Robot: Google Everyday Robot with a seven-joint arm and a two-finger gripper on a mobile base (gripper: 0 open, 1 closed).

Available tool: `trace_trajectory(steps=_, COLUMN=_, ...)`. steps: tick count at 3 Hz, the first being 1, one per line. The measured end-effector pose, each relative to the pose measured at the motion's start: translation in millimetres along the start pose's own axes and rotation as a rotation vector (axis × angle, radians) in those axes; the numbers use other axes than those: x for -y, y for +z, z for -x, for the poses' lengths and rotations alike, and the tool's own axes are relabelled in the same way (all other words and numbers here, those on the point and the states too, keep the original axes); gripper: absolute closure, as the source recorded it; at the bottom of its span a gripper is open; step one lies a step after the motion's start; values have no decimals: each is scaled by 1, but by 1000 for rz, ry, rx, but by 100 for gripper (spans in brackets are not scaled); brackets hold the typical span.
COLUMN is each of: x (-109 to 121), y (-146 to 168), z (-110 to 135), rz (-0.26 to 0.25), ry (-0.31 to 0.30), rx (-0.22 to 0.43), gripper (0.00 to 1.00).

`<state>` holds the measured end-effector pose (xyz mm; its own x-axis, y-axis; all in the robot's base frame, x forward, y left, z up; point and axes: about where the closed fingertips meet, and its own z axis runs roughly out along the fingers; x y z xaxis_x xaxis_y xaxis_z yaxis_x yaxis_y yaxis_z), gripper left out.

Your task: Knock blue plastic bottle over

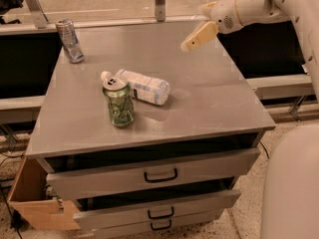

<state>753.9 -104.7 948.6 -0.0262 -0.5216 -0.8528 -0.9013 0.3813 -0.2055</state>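
The blue plastic bottle (143, 86) lies on its side on the grey cabinet top (199, 98), its white cap pointing left, just behind the green soda can (119, 101). The can stands upright in front of it and hides part of the cap end. My gripper (198, 36) hangs above the back right of the cabinet top, well to the right of and beyond the bottle, touching nothing. Its cream fingers point down and to the left.
A silver-blue slim can (69, 40) stands at the back left corner. The cabinet has drawers (159, 176) below, the lower ones pulled partly out. A cardboard box (35, 203) sits on the floor at the left. A rail (149, 21) runs behind the cabinet.
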Motion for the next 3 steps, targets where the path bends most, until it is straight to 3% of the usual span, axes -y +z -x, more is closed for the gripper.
trace_trajectory(steps=1, x=26, y=-49, z=-7, rz=-104, ry=27, rx=-24, gripper=0)
trace_trajectory(steps=2, x=33, y=-98, z=-14, rz=-202, ry=102, rx=-70, gripper=0)
trace_trajectory(steps=3, x=28, y=-94, z=-18, rz=-194, ry=126, rx=-81, gripper=0)
